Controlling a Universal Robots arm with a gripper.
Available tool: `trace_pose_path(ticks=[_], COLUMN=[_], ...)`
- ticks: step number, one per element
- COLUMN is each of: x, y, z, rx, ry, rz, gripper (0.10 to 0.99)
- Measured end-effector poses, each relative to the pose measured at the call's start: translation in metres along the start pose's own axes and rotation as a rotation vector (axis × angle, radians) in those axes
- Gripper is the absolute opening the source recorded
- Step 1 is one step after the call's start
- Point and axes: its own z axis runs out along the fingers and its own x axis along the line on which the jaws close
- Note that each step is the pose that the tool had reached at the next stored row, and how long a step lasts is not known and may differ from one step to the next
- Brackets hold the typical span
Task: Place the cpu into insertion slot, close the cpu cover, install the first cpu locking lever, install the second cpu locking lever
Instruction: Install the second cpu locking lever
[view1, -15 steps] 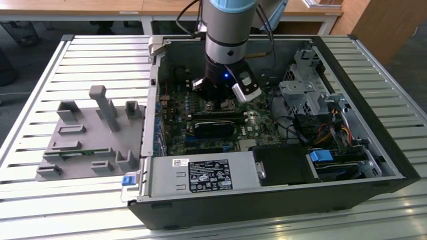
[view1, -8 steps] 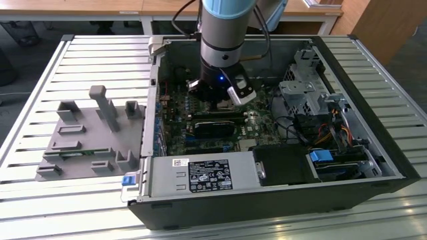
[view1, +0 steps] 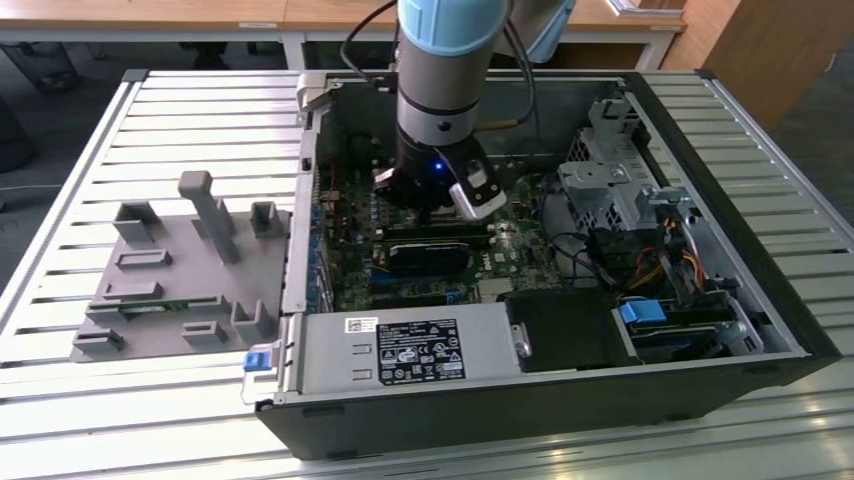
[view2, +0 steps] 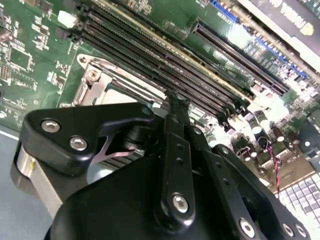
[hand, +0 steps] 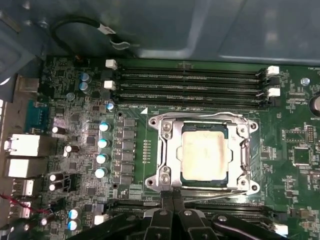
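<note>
Arm: one grey and blue robot arm (view1: 434, 90) comes down from the top centre of the exterior view into an open computer case (view1: 747, 330); the case lies on a slatted metal table (view1: 80, 430)
Gripper: black gripper (hand: 172, 200) at the lower centre of the first wrist view; its fingertips (hand: 167, 197) stand pressed together with nothing between them, just at the near edge of the socket frame; in the second wrist view the gripper (view2: 172, 102) fills the lower half, tips closed above the socket corner
Cpu: the cpu (hand: 205, 149) sits flat in the insertion slot (hand: 172, 187), centre right of the first wrist view; silvery face showing through the cut-out
Cpu cover: the cpu cover (hand: 167, 145) lies down flat over the chip's edges
Locking levers: thin metal rods run along the frame's sides; whether they are latched cannot be told
Memory slots: long black memory slots (hand: 190, 85) just above the socket in the first wrist view
Fixture: grey plastic fixture tray (view1: 174, 290) on the table at the exterior view's left, well apart from the arm
Power supply: silver box (view1: 400, 355) at the case's lower edge
</note>
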Motion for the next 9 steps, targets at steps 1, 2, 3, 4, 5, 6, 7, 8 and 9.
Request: trace_pose_path(ticks=[1,2,3,4,5,6,7,8,9], x=[0.0006,0.0012,0.0019,0.0031,0.0041,0.0052,0.006,0.0066,0.0071], y=[-0.0017,-0.0032,-0.0043,-0.0047,-0.005,-0.0054,-0.006,-0.0065,-0.0071], z=[0.0,-0.0001,-0.0002,-0.0001,0.0,0.0002,0.0005,0.0008,0.0011], rx=[-0.008,-0.016,-0.025,-0.032,-0.039,-0.044,-0.05,-0.055,-0.059], ry=[-0.0002,-0.0004,-0.0007,-0.0008,-0.0008,-0.001,-0.0012,-0.0013,-0.0014], rz=[0.0,0.0,0.0,0.0,0.0,0.0,0.0,-0.001,-0.001], gripper=[0.106,0.106,0.106,0.106,0.106,0.106,0.106,0.106,0.106])
